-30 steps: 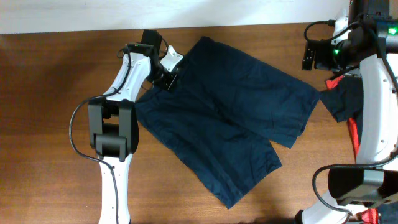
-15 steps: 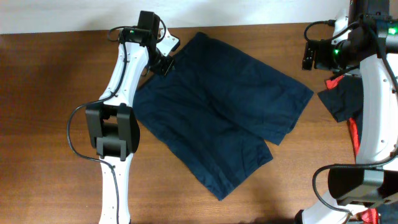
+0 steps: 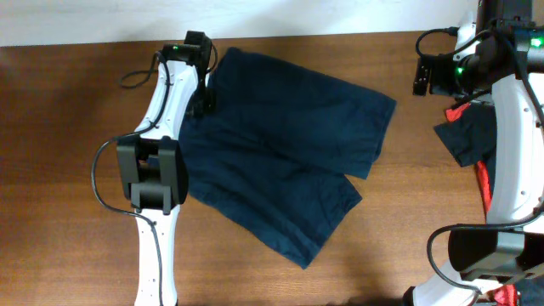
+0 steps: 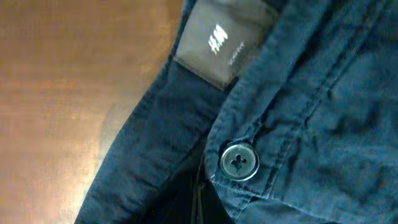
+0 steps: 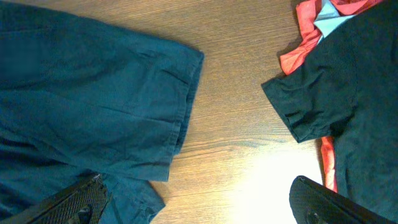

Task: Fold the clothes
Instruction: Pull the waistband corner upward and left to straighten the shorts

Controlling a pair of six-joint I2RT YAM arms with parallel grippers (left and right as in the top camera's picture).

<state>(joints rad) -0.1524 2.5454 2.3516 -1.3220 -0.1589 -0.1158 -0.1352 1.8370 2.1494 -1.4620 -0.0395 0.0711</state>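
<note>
Folding has not begun as far as the views show: the shorts (image 3: 289,161) lie open on the bench (image 3: 68,170), one layer, set at an angle. Waistband is at the upper left, and both legs fan toward the right and lower right, side by side, neither laid over the other. Some creases, no fold line.

The left pincer (image 3: 203,100) sits at the middle of the waistband. Its wrist view is filled by fabric, a button (image 4: 239,162) and a grey label (image 4: 224,40). Fingers are not readable there, so cannot tell if it pinches the cloth or not. The right pincer (image 5: 196,186) is spread wide, holds nothing, and hangs over bare wood near the upper leg's hem, apart from the shorts.

Left to do, by my judgement: everything. One leg over the other, then hem to waistband.

Surface is brown wood grain, smooth, with a glare patch in the right wrist view. A black shirt (image 5: 336,106) and a red garment (image 5: 305,43) are bunched at the right edge, apart from the shorts. A white strip (image 3: 85,21) runs along the far side; nothing more of the room shows.
</note>
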